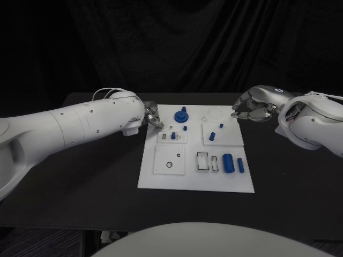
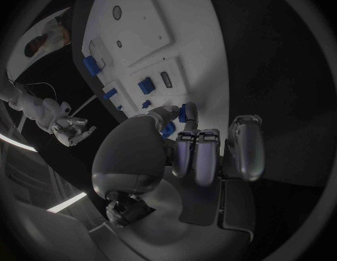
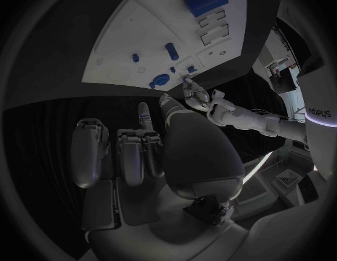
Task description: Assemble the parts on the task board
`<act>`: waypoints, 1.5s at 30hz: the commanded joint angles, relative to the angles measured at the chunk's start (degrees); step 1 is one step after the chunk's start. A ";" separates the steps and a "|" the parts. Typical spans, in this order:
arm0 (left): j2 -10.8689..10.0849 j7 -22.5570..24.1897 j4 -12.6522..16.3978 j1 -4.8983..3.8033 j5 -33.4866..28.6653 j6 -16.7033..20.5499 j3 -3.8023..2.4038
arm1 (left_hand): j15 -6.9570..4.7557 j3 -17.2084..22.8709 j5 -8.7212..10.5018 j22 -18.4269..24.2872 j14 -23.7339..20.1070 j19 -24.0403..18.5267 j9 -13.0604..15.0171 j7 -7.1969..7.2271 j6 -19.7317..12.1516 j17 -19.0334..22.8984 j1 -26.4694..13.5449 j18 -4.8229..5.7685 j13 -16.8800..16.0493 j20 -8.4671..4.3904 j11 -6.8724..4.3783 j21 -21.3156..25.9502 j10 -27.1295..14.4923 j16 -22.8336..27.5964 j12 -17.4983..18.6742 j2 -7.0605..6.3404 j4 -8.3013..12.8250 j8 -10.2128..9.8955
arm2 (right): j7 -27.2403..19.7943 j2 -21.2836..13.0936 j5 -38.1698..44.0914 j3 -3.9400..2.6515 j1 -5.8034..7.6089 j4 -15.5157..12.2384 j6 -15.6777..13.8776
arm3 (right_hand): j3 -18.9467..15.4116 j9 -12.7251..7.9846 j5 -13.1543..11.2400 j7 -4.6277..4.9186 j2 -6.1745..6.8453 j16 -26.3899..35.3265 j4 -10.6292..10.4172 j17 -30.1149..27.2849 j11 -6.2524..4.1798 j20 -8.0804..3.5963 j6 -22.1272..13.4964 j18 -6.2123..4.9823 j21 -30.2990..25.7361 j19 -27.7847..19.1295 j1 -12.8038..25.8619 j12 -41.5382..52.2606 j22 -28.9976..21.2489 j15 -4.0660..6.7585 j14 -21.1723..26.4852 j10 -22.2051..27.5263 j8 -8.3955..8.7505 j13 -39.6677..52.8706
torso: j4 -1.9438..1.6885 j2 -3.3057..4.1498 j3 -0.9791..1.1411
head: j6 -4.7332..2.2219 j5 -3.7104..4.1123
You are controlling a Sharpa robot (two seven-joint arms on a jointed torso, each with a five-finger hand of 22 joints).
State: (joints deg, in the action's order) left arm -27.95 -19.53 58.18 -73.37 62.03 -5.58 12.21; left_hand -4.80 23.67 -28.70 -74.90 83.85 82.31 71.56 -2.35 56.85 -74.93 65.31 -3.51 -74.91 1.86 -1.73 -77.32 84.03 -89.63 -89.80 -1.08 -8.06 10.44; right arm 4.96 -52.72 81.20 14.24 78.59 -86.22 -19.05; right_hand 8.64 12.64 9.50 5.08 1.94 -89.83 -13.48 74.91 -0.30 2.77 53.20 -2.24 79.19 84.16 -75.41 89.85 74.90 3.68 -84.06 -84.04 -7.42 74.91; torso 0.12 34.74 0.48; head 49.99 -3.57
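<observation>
The white task board [image 1: 196, 176] lies mid-table. At its far end stands a round blue knob-like part [image 1: 181, 114], with small blue pegs [image 1: 213, 136] nearby. A thick blue cylinder [image 1: 228, 162] and a thin one [image 1: 240, 165] lie near the right edge. My left hand [image 1: 152, 119] hovers at the board's far left edge, just left of the knob [image 2: 187, 112]. Its fingers [image 2: 205, 156] are curled in, the thumb reaches toward the knob, and a small blue part is gripped between thumb and finger. My right hand [image 1: 254, 108] hangs beside the far right corner with fingers [image 3: 132, 153] curled on nothing I can see.
Rectangular slots [image 1: 208, 161] and a round hole [image 1: 170, 164] mark the board's near half. Bare black tabletop [image 1: 79, 182] runs on both sides of the board, and a dark curtain hangs behind the table. The left forearm [image 1: 71, 126] crosses the table's left side.
</observation>
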 commanded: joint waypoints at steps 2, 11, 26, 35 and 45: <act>-1.69 1.09 2.99 -1.07 0.10 2.26 -0.06 | -0.18 0.55 -0.34 -6.80 6.15 -0.04 0.17 0.53 1.01 -15.07 -0.64 -0.04 -15.09 -0.28 -0.46 -0.10 5.97 -0.37 -0.20 -0.09 -0.01 0.47 | 1.33 -0.16 -0.03 -0.05 -0.11 -0.02 0.54 | -0.02 0.00 0.19 0.05 -0.29 -0.17 0.35 15.09 0.29 0.31 0.42 -0.38 -0.18 0.43 -0.33 0.15 11.64 -0.33 -5.94 -5.96 0.10 15.09 | 0.06 0.01 0.00 | 0.01 0.00; -5.90 -3.51 9.48 -4.06 -12.23 -1.97 -0.05 | -0.35 0.98 0.37 -6.86 6.15 0.04 0.39 0.68 1.43 -15.07 -1.73 -0.04 -15.09 -0.46 -0.61 -0.03 5.97 -0.37 -0.20 -0.46 -0.51 0.70 | 1.63 -0.13 -0.03 -0.04 -0.11 0.22 0.95 | 0.09 0.00 0.18 -0.07 -0.40 -0.17 0.58 15.09 0.22 0.29 0.52 -0.40 -0.26 0.39 -0.55 0.15 11.62 -0.30 -5.94 -5.96 0.13 15.09 | 0.00 -0.07 0.03 | 0.01 -0.18; -7.06 -9.85 12.60 -5.07 -17.12 -4.91 -0.03 | -0.42 1.26 0.25 -6.94 6.15 0.13 0.43 0.76 1.22 -15.07 -1.62 -0.02 -15.09 -0.53 -0.69 -0.11 5.97 -0.37 -0.20 -0.59 -0.20 0.61 | 1.71 -0.05 -0.03 -0.04 -0.70 0.43 1.29 | 0.28 0.01 0.18 -0.21 -0.57 -0.17 0.95 15.09 0.10 0.25 0.72 -0.41 -0.33 0.35 -0.91 0.15 11.60 -0.22 -5.94 -5.96 0.13 15.09 | -0.15 -0.38 0.26 | 0.01 -0.38; -7.07 -9.04 14.11 -4.40 -12.10 -0.57 -0.03 | -0.44 1.77 -0.44 -6.67 6.14 -0.07 0.43 0.59 0.49 -15.05 -1.79 -0.13 -14.93 -0.60 -0.62 0.39 5.81 -0.35 0.04 -0.64 -0.02 0.25 | 1.70 -0.13 -0.03 -0.04 -0.82 0.35 1.31 | 0.32 0.01 0.18 -0.24 -0.60 -0.17 1.04 15.09 0.08 0.23 0.75 -0.43 -0.40 0.31 -0.99 0.15 11.58 -0.21 -5.94 -5.96 0.14 15.09 | -0.22 -0.44 0.22 | 0.01 -0.40; -7.48 -7.78 15.66 -2.52 -8.50 3.53 -0.03 | -0.41 2.06 -0.56 -6.72 6.13 0.00 0.37 0.52 0.18 -15.01 -1.87 -0.11 -14.92 -0.60 -0.57 0.37 5.80 -0.32 0.06 -0.45 -0.01 0.05 | 1.68 -0.05 -0.03 -0.04 -0.85 0.36 1.32 | 0.39 0.00 0.18 -0.28 -0.65 -0.17 1.17 15.09 0.05 0.22 0.78 -0.43 -0.42 0.30 -1.10 0.15 11.58 -0.17 -5.94 -5.96 0.16 15.09 | -0.14 -0.25 0.23 | 0.01 -0.78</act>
State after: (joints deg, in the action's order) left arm -35.53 -28.49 73.68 -76.17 51.01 -4.80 12.24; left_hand -5.02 25.32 -28.94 -74.90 84.06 82.32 71.91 -1.74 57.41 -74.91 63.50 -3.50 -74.92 1.44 -2.12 -77.10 84.05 -89.63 -89.80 -1.99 -8.06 10.73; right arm 5.56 -52.76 81.11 14.23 77.87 -85.82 -17.94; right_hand 9.02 12.64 9.50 4.67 1.27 -89.83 -12.78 74.91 -0.30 2.77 53.62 -2.24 78.98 84.16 -76.08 89.85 74.93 3.68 -84.06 -84.04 -7.42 74.90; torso -0.01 34.45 0.71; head 50.00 -4.30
